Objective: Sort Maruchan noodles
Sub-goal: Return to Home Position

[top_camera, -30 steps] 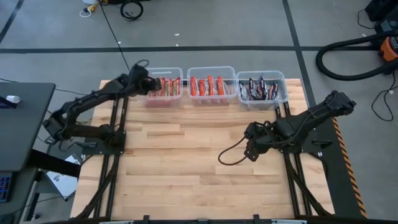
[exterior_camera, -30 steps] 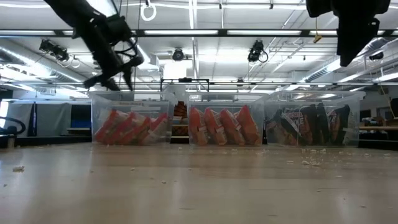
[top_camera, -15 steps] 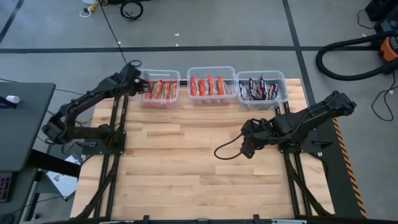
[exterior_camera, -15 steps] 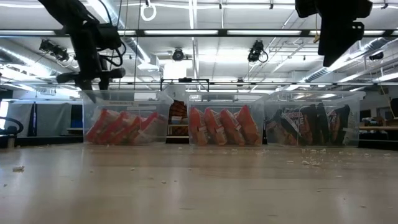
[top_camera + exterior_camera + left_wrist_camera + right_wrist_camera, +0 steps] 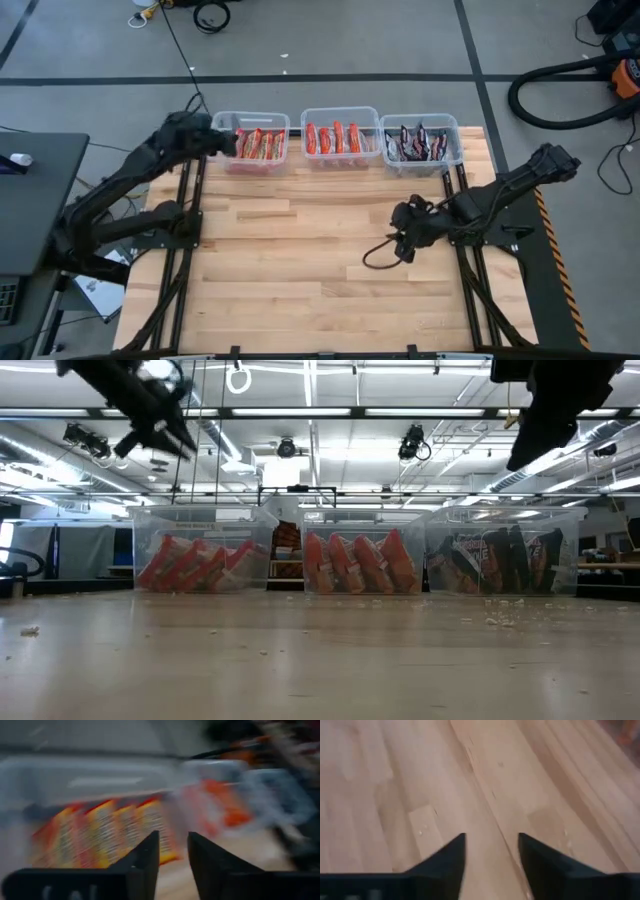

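The Maruchan noodles stand on edge in three clear bins along the table's far edge. Orange-yellow packets (image 5: 258,145) fill the left bin (image 5: 228,162). Red packets (image 5: 338,138) fill the middle bin (image 5: 340,162), and dark packets (image 5: 418,142) fill the right bin (image 5: 420,166). My left gripper (image 5: 218,142) hangs in the air at the left bin's left end, open and empty. The orange-yellow packets show blurred beyond its fingers in the left wrist view (image 5: 105,832). My right gripper (image 5: 403,238) is open and empty above bare wood at the table's middle right.
The wooden table (image 5: 300,270) lies bare in front of the bins. A black cable (image 5: 378,255) loops from my right arm above the tabletop. Crumbs (image 5: 500,615) lie scattered on the wood near the right bin. A grey side table (image 5: 30,200) stands left of the table.
My left gripper has drawn back from over the left bin toward the table's left edge and has risen. The left bin has slid a little toward the table's left edge with its packets. My right gripper has shifted slightly above the table's middle right.
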You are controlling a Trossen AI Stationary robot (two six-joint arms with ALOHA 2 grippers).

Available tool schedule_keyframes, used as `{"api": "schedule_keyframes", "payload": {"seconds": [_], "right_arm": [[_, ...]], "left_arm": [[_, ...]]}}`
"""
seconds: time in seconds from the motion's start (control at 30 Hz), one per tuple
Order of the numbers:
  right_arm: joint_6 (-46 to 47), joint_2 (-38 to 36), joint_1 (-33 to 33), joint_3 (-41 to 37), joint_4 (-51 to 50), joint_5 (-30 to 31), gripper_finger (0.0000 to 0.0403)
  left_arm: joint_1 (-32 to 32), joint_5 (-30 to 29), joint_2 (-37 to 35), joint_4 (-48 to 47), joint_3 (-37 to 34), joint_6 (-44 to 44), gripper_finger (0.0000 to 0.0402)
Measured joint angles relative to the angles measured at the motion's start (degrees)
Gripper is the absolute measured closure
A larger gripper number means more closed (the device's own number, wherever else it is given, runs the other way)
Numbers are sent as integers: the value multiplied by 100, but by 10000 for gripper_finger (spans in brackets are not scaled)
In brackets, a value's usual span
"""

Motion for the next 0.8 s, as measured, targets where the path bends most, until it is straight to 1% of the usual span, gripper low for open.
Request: {"api": "schedule_keyframes", "payload": {"seconds": [0.1, 0.17, 0.2, 0.23, 0.33, 0.4, 0.47, 0.5, 0.6, 0.63, 0.67, 0.7, 0.77, 0.8], "right_arm": [[-610, -544, -134, -408, 625, -36, 294], [-1044, -918, -276, -568, 854, -148, 354], [-1245, -1125, -354, -642, 923, -214, 377], [-1435, -1343, -440, -717, 977, -284, 389], [-1813, -2044, -711, -948, 1082, -639, 387], [-1925, -2590, -853, -1150, 1210, -830, 390], [-1844, -3124, -916, -1315, 1178, -851, 395], [-1726, -3370, -932, -1375, 1115, -850, 396], [-1711, -4022, -939, -1522, 686, -709, 393], [-1727, -4184, -941, -1562, 529, -693, 389], [-1638, -4335, -939, -1584, 408, -768, 382], [-1413, -4476, -939, -1610, 344, -886, 376], [-1089, -4697, -939, -1694, 503, -968, 366], [-1256, -4766, -939, -1785, 729, -928, 362]], "left_arm": [[-500, 302, -694, 574, -232, 111, 339], [-870, 352, -1151, 915, -453, 99, 378], [-1044, 347, -1380, 1053, -585, 79, 389], [-1211, 346, -1590, 1175, -714, 58, 392], [-1593, 233, -2162, 1032, -1001, 112, 391], [-1732, 167, -2431, 629, -1053, 371, 391], [-1815, 154, -2605, 191, -1055, 511, 391], [-1842, 180, -2675, 34, -1055, 386, 391], [-1903, 226, -2764, -190, -1057, -455, 390], [-1913, 214, -2759, -179, -1055, -622, 390], [-1927, 204, -2753, -137, -1067, -583, 390], [-1951, 220, -2748, 51, -1124, -392, 390], [-2048, 559, -2757, 768, -1387, 172, 390], [-2114, 772, -2786, 1175, -1562, 466, 390]]}}
